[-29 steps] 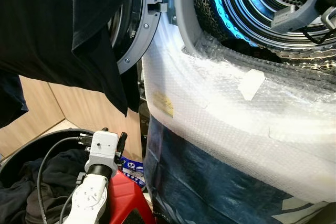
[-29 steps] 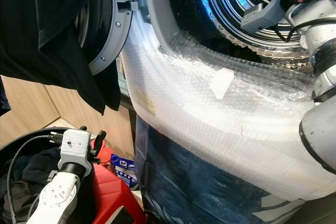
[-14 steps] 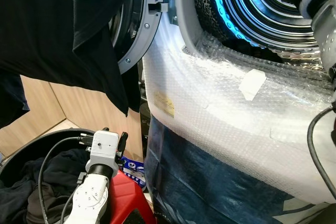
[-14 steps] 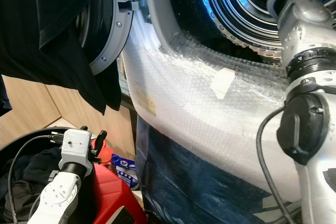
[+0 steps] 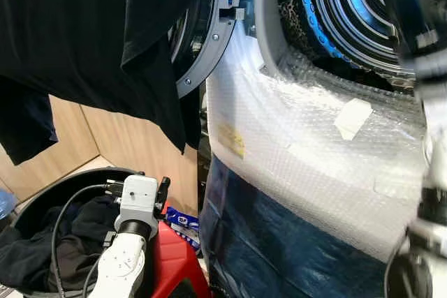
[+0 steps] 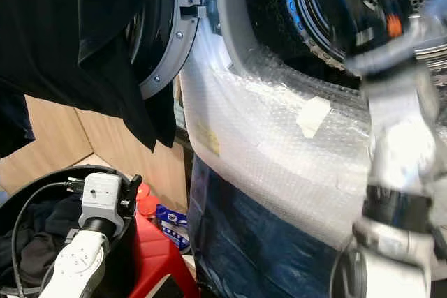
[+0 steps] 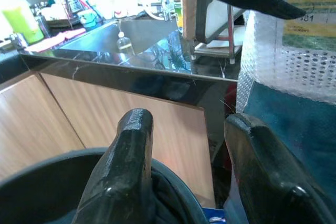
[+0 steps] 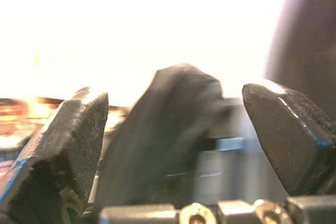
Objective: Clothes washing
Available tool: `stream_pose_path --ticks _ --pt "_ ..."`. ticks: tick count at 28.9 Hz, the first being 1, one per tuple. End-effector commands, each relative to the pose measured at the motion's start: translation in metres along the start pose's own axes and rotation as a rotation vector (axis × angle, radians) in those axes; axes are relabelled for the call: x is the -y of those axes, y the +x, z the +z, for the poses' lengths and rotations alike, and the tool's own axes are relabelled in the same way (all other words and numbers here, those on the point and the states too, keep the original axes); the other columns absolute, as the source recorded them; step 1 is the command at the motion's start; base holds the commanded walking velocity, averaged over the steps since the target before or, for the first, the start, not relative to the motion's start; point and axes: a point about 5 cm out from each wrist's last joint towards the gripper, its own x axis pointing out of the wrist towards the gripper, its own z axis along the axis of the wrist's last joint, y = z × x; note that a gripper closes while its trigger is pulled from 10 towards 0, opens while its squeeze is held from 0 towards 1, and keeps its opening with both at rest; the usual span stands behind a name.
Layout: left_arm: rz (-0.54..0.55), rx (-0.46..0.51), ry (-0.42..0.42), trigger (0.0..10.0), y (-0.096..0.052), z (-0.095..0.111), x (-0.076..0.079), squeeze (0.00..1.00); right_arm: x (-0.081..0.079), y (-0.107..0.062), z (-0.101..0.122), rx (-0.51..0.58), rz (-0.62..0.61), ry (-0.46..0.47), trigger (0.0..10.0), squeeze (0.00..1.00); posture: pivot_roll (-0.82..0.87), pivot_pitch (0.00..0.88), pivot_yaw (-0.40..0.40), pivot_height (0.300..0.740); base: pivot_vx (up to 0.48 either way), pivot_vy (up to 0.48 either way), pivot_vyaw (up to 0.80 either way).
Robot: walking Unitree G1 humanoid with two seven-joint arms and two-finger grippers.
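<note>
One black tub [image 5: 31,204]: dark clothes [image 5: 77,232] inside | washer drum [image 5: 349,12]: contents unclear | left claw [image 7: 191,171]: spread, empty, over tub | right claw [image 8: 173,129]: spread, dark cloth [image 8: 157,135] between fingers

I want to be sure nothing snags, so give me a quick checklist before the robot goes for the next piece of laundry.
1. Washer door open: ok, it is swung wide with a dark shirt hanging in front of it.
2. Drum reachable: cannot tell, the blurred right arm crosses the opening.
3. Clothes left in the basket: ok, dark garments lie inside.
4. Left hand free: ok, fingers apart, nothing between them, above the basket rim.
5. Right hand free: cannot tell, a dark blurred shape sits between its fingers.
6. Bubble wrap on the washer front: ok, it looks in place.
</note>
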Motion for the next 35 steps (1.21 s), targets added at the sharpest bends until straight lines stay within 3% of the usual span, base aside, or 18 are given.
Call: stream_pose_path --ticks 1,3,6,7,8,9,10,12,13,14,15,16,22,23,24,25,29,35 --pt "0.034 0.046 0.006 10.0 0.002 0.009 -0.006 0.0 -0.025 0.01 0.004 0.031 0.154 0.072 10.0 0.0 -0.02 0.011 0.002 0.74 0.0 0.0 0.0" --pt "0.046 0.051 0.019 10.0 0.002 0.009 -0.009 0.0 -0.043 0.004 -0.013 -0.026 0.2 0.176 10.0 0.0 -0.02 0.011 0.002 0.74 0.0 0.0 0.0" --pt "0.094 0.066 0.017 10.0 0.001 0.011 -0.016 0.0 -0.072 -0.018 -0.059 -0.302 0.27 0.27 10.0 0.0 -0.01 0.011 -0.002 0.74 0.0 0.0 0.0" --pt "0.123 0.08 0.009 10.0 0.001 0.014 -0.019 0.0 -0.085 -0.034 -0.083 -0.44 0.278 0.329 10.0 0.0 -0.01 0.009 -0.006 0.74 0.0 0.0 0.0" --pt "0.128 0.082 0.008 10.0 0.001 0.015 -0.02 0.0 -0.09 -0.045 -0.094 -0.495 0.269 0.346 10.0 0.0 -0.01 0.009 -0.006 0.74 0.0 0.0 0.0" --pt "0.141 0.09 0.003 10.0 0.001 0.017 -0.021 0.0 -0.092 -0.055 -0.103 -0.536 0.248 0.372 10.0 0.0 0.0 0.006 -0.009 0.74 0.0 0.0 0.0" --pt "0.151 0.094 0.005 10.0 0.001 0.019 -0.024 0.0 -0.097 -0.083 -0.121 -0.613 0.169 0.449 10.0 0.0 0.0 0.004 -0.013 0.74 0.0 0.0 0.0" --pt "0.152 0.089 0.013 10.0 0.0 0.018 -0.025 0.0 -0.097 -0.1 -0.132 -0.655 0.103 0.476 10.0 0.0 0.01 0.002 -0.018 0.74 0.0 0.0 0.0" --pt "0.162 0.069 0.013 10.0 -0.002 0.015 -0.028 0.0 -0.096 -0.119 -0.144 -0.722 0.016 0.507 10.0 0.0 0.01 0.003 -0.018 0.74 0.0 0.0 0.0" --pt "0.177 0.053 0.008 10.0 -0.004 0.013 -0.031 0.0 -0.096 -0.131 -0.151 -0.759 -0.033 0.522 10.0 0.26 0.01 0.003 -0.018 0.74 0.0 0.0 0.0" --pt "0.188 0.044 0.004 10.0 -0.006 0.012 -0.033 0.0 -0.097 -0.139 -0.156 -0.784 -0.059 0.531 10.0 0.26 0.01 0.003 -0.018 0.74 0.0 0.0 0.0" --pt "0.206 0.026 -0.028 10.0 -0.01 0.01 -0.038 0.0 -0.097 -0.158 -0.165 -0.832 -0.162 0.599 10.0 1.0 0.01 0.004 -0.02 0.74 0.0 0.0 0.0" --pt "0.308 -0.008 -0.12 10.0 -0.015 0.011 -0.055 0.0 -0.096 -0.219 -0.198 -1.027 -0.436 0.558 10.0 1.0 0.02 0.006 -0.035 0.74 0.0 0.0 0.0" --pt "0.376 -0.051 -0.185 10.0 -0.016 0.006 -0.061 0.0 -0.101 -0.243 -0.21 -1.105 -0.573 0.56 10.0 1.0 0.04 0.003 -0.045 0.74 0.0 0.0 0.0" --pt "0.376 -0.051 -0.185 10.0 -0.016 0.006 -0.061 0.0 -0.101 -0.243 -0.21 -1.105 -0.573 0.56 10.0 1.0 0.04 0.003 -0.045 0.74 0.0 0.0 0.0" --pt "0.43 -0.094 -0.219 10.0 -0.016 0.002 -0.066 0.0 -0.109 -0.263 -0.218 -1.179 -0.695 0.563 10.0 1.0 0.05 0.001 -0.047 0.74 0.0 0.0 0.0" --pt "0.466 -0.13 -0.17 10.0 -0.021 0.0 -0.071 0.0 -0.128 -0.297 -0.228 -1.337 -0.921 0.553 10.0 1.0 0.05 0.0 -0.041 0.74 0.0 0.0 0.0" --pt "0.544 -0.188 -0.303 10.0 -0.023 -0.006 -0.083 0.0 -0.141 -0.321 -0.228 -1.415 -1.201 0.469 10.0 1.0 0.06 0.0 -0.044 0.74 0.0 0.0 0.0"
